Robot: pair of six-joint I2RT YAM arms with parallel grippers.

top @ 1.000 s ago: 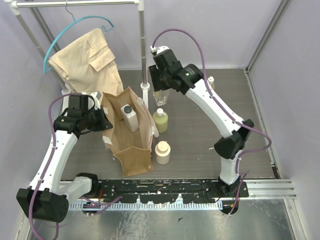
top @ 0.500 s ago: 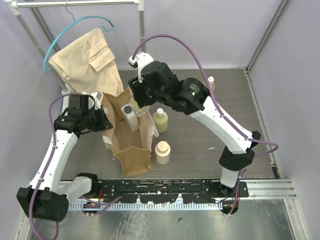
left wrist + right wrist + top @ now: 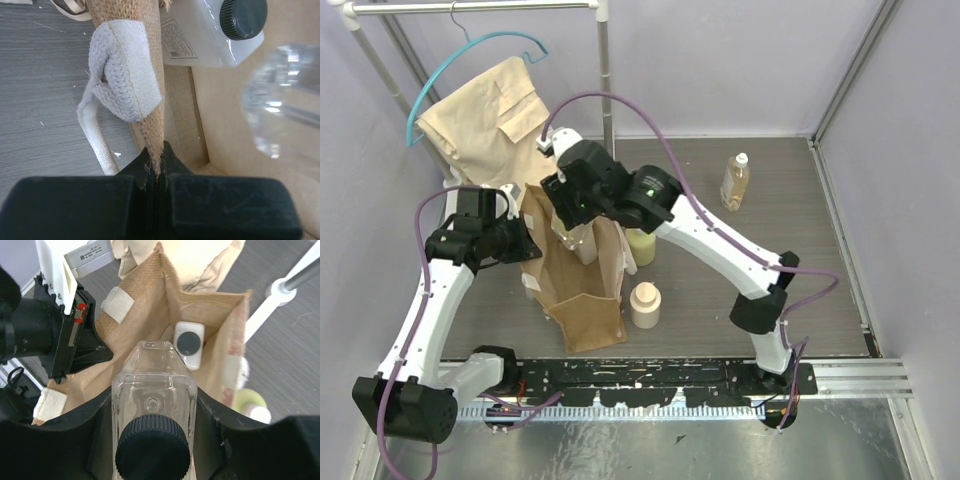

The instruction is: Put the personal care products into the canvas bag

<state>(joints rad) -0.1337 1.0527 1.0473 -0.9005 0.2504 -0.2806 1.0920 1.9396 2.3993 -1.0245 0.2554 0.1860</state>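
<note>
The canvas bag (image 3: 582,300) stands upright and open. My left gripper (image 3: 527,243) is shut on its left rim (image 3: 150,100), by a pale strap patch (image 3: 125,75). My right gripper (image 3: 570,212) is shut on the clear bottle with dark cap (image 3: 152,375) and holds it above the bag's mouth; the bottle also shows blurred in the left wrist view (image 3: 285,105). The white bottle with dark cap (image 3: 189,342) lies inside the bag. The yellow-green bottle (image 3: 640,246) and the squat cream bottle (image 3: 644,305) stand right of the bag. The amber bottle (image 3: 735,182) stands at the back right.
A beige garment (image 3: 490,125) on a teal hanger hangs from a rack at the back left. The rack's upright pole (image 3: 608,100) stands just behind the bag, and its foot shows in the right wrist view (image 3: 282,290). Purple walls enclose the table.
My right arm has swung left from the rear middle, carrying the clear bottle to above the bag's opening. The amber bottle has come into view. My left arm has not moved.
</note>
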